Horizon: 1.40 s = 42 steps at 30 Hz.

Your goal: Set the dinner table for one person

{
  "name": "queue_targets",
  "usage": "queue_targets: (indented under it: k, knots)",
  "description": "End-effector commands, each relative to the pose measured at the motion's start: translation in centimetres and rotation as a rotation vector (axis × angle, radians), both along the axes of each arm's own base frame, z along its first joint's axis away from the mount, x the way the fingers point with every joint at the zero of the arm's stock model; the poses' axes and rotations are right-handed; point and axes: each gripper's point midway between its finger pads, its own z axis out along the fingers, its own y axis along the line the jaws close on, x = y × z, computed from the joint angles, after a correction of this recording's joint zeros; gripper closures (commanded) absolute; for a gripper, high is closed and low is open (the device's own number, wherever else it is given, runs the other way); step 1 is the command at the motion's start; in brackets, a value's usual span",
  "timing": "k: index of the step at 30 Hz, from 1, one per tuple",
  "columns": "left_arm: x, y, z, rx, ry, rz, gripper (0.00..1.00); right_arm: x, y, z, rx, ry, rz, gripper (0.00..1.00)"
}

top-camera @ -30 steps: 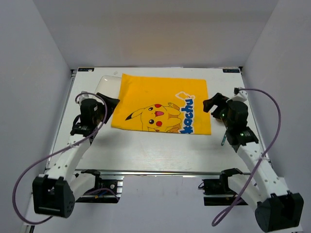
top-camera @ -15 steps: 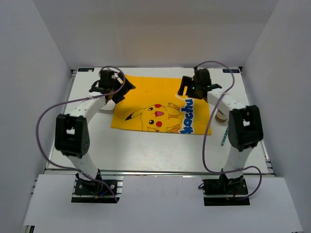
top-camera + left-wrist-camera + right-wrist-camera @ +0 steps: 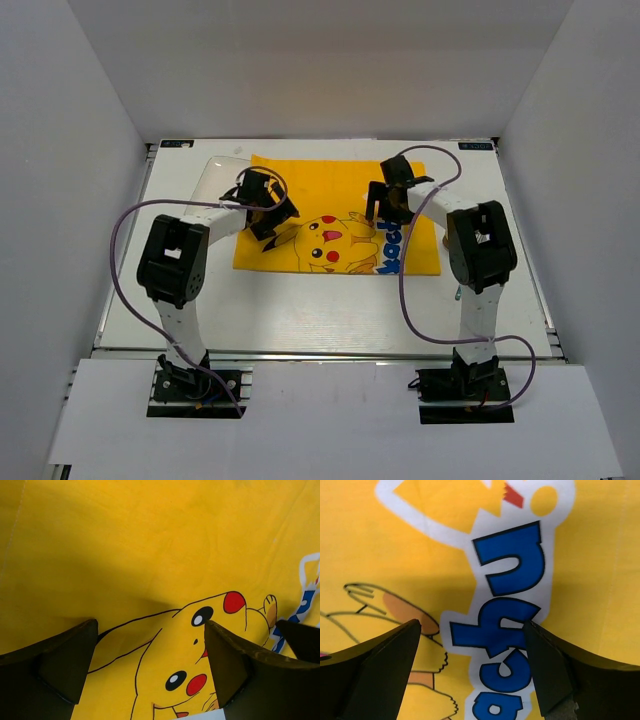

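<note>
My left claw point(image 3: 150, 672), spread, over the printed face point(image 3: 200, 645) on the yellow placemat point(image 3: 330, 180); my right claw point(image 3: 470, 675), spread, over its blue lettering point(image 3: 505, 610); white counter point(image 3: 300, 310) beneath.

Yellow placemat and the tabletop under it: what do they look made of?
The yellow placemat looks like thin cloth, matte and printed; a stitched seam and soft creases show in the wrist views. The dinner table is a smooth white board, perhaps laminate, with faint grain lines; uncertain.
</note>
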Motion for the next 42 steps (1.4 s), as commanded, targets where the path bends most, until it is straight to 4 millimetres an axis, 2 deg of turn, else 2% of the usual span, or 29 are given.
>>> queue_targets:
  k: [1,2,3,4,8,13,16,19,24,33,39,42]
  knots:
    - [-5.3,-0.6,-5.5,0.04,0.181,-0.028,0.02,-1.9,-4.3,-3.1,-0.184,0.137,-0.119,0.11]
    - [-5.3,-0.8,-5.9,0.034,0.195,-0.035,0.02,-1.6,-4.6,-2.7,-0.181,0.125,-0.133,0.11]
    - [-5.9,-1.4,-6.7,0.034,0.221,-0.054,0.02,-2.1,-4.7,-3.1,-0.179,0.13,-0.133,0.11]
    - [-6.1,-2.1,-6.7,0.034,0.224,-0.071,0.02,-2.1,-4.5,-2.5,-0.16,0.114,-0.135,0.11]
    - [-6.6,-2.8,-6.5,0.04,0.219,-0.082,0.02,-2.7,-4.6,-2.4,-0.132,0.112,-0.152,0.11]
    - [-7.3,-2.5,-6.2,0.038,0.22,-0.083,0.02,-3.9,-5.0,-2.5,-0.111,0.101,-0.162,0.11]
    - [-7.9,-2.4,-6.2,0.031,0.222,-0.077,0.02,-3.8,-4.9,-2.5,-0.106,0.102,-0.156,0.11]
    - [-8.7,-1.5,-6.5,0.054,0.247,-0.037,0.02,-3.3,-3.5,-2.3,-0.06,0.095,-0.106,0.11]
    - [-9.3,0.4,-5.7,0.093,0.217,0.064,0.02,-2.4,-2.6,-2.5,-0.049,0.101,-0.059,0.11]
    - [-9.5,3.8,-5.0,0.172,0.203,0.169,0.02,-2.9,-0.6,-2.5,0.015,0.104,-0.022,0.11]
    - [-9.0,4.4,-5.7,0.195,0.231,0.163,0.02,-3.5,0.9,-2.5,0.017,0.104,-0.009,0.11]
    - [-8.7,4.5,-5.7,0.187,0.224,0.168,0.02,-3.7,0.9,-2.5,0.004,0.107,-0.016,0.11]
